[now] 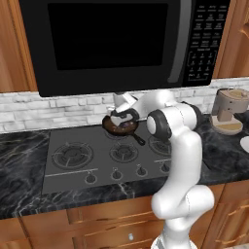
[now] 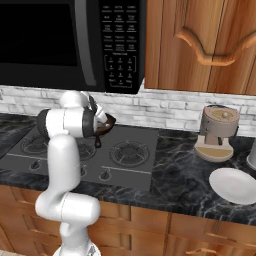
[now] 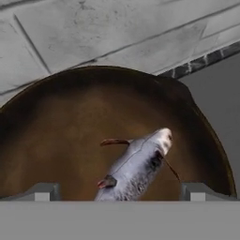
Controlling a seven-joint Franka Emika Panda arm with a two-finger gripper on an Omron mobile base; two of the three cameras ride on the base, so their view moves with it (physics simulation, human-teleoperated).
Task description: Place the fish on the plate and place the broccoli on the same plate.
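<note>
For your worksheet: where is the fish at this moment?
The fish lies in the brown-bottomed pan on the stove's back burner, below the microwave. In the hand view it sits between the open hand's fingertips.

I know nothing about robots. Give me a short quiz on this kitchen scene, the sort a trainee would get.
1. True or false: the fish lies inside the round brown pan.
2. Pick one. In the hand view, the tool is: A) shut on the fish; B) open, with a tip on either side of the fish; C) holding a cup.
3. Fill in the blank: on the wall above the stove hangs a black ____.

Key:
1. True.
2. B.
3. Microwave.
</note>
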